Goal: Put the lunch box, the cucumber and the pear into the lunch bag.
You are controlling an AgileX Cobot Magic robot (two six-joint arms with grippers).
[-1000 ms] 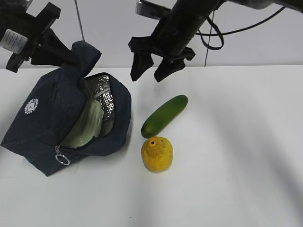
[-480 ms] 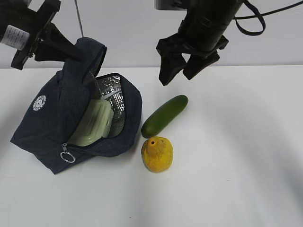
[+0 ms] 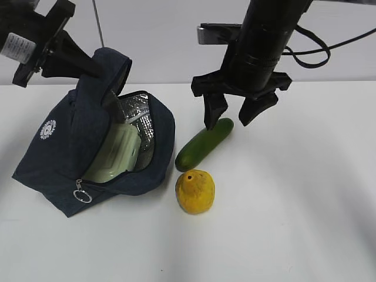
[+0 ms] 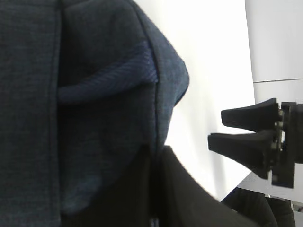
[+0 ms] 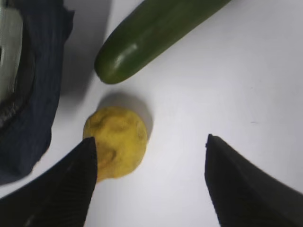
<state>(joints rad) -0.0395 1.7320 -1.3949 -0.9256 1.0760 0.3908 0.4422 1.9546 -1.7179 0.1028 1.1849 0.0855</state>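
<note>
Lunch bag [image 3: 70,141] matt cloth, foil-lined; cucumber [image 3: 202,144] glossy smooth.

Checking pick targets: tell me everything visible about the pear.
The pear is stubby and yellow-orange, with mottled, dimpled skin and a small dark hole on top. It sits on the white table, just in front of the cucumber, right of the bag. Nothing grips it; the open right gripper hangs above the cucumber.
</note>
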